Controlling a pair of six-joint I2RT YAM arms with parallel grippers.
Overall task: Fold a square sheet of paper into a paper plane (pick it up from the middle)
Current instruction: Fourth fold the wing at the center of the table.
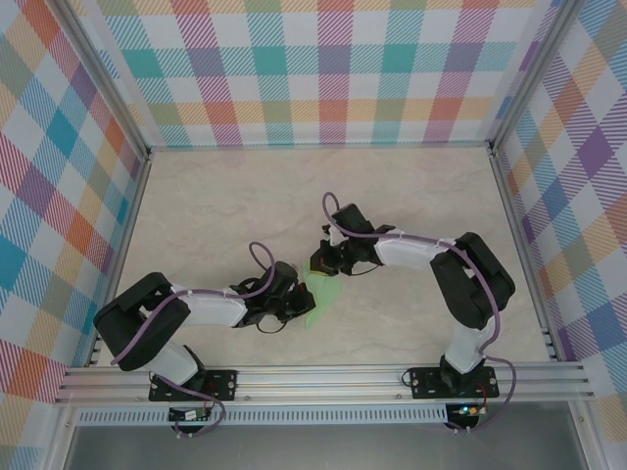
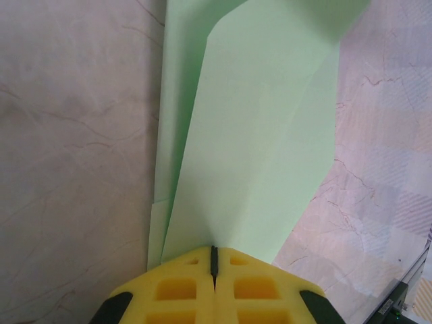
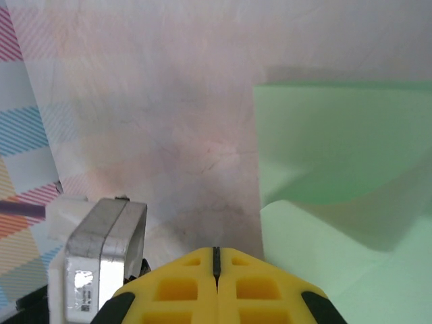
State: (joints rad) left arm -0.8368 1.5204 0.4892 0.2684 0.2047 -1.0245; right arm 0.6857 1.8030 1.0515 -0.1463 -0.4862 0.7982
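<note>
Spreading beneath the sheet of paper (image 1: 323, 299), the pale marbled worktop (image 1: 216, 196) is the broadest thing in view. Checked walls (image 1: 323, 69) stand well away from the sheet on its far side and on both flanks. An aluminium rail (image 1: 323, 377) runs along the near side of the sheet and carries both arm bases.

The right arm (image 1: 460, 279) bends in toward the sheet from the right, and the left arm (image 1: 196, 308) reaches toward it from the left. The two wrists meet close together at the sheet.

The sheet itself is pale mint green. It lies between the two wrists, partly folded, with one layer flat on the worktop and a flap raised above it.

The left pincer (image 1: 297, 297) sits at the sheet's left edge. In its wrist view the yellow pads (image 2: 182, 287) are pressed together, and the raised flap narrows straight into the seam between them, so the pincer looks to be pinching the sheet.

The right pincer (image 1: 318, 266) sits just beyond the sheet's far edge. Its pads (image 3: 179, 290) are pressed together on nothing, and the sheet lies just beside them to the right, its flap curling upward. A small silvery metal block (image 3: 108, 250) sits left of those pads, on the side away from the sheet.
</note>
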